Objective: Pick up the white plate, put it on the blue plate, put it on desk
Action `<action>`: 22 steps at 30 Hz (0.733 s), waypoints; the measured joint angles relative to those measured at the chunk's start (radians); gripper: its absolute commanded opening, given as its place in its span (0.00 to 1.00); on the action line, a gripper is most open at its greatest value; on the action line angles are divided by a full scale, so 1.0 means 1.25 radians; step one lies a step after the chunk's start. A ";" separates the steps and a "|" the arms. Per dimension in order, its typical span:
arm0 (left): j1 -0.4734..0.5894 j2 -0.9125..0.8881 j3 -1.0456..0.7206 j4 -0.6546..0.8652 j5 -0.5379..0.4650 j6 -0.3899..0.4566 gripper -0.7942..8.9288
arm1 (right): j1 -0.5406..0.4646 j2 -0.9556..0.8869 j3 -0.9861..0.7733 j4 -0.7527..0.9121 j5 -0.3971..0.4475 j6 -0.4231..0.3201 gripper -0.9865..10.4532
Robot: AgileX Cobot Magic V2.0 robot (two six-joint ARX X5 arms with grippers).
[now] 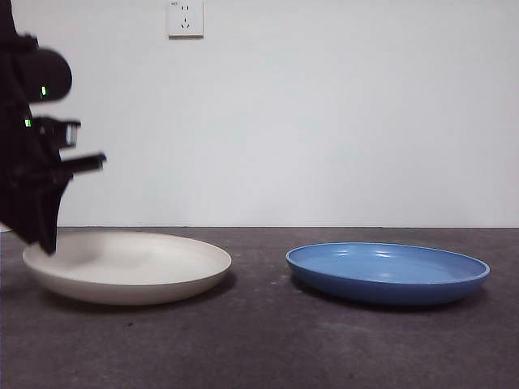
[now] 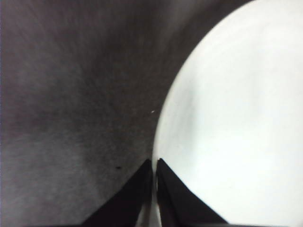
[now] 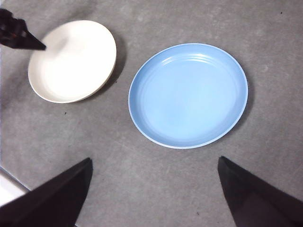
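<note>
Just being lifted off the desk [image 1: 259, 340], the white plate [image 1: 130, 266] is tilted at the left of the front view, with the blue plate [image 1: 388, 271] flat at the right, the two well apart and a strip of bare tabletop between them. The left gripper [image 1: 50, 243] comes down from the upper left edge of that view, big and dark, and its tip meets the white plate's outer rim on the side away from the blue plate. In the left wrist view the two black jaws stand nearly pressed together, only a thin slit between them, and the plate's pale rim [image 2: 227, 123] runs right into that slit — the fingers are pinching the edge of the white plate. The same dark tip [image 3: 40, 46] shows in the right wrist view, touching the far rim of the white plate [image 3: 73, 61].

The right gripper [image 3: 154, 179] hangs high above the desk [image 3: 118, 179], its jaws spread wide with nothing between them, looking down on the blue plate [image 3: 188, 94] — glossy, with faint concentric rings inside.

A white wall socket [image 1: 185, 18] is fixed high on the pale wall behind. There is a tiny mark at its top corner, too small to read, and neither plate shows any brand or lettering
</note>
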 measured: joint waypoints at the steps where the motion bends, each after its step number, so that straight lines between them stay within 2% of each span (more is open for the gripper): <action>1: 0.000 -0.020 0.005 -0.002 0.001 -0.002 0.10 | 0.000 0.000 0.000 0.000 0.000 0.000 0.46; 10: -0.040 -0.169 0.058 -0.002 0.073 -0.042 0.10 | 0.000 0.000 0.000 0.002 0.000 0.000 0.46; 17: -0.143 -0.151 0.096 0.031 0.074 -0.081 0.10 | 0.000 -0.004 0.000 0.024 0.002 0.027 0.46; 22: -0.220 -0.076 0.148 0.048 0.075 -0.108 0.10 | 0.000 -0.005 0.027 0.018 0.026 0.035 0.46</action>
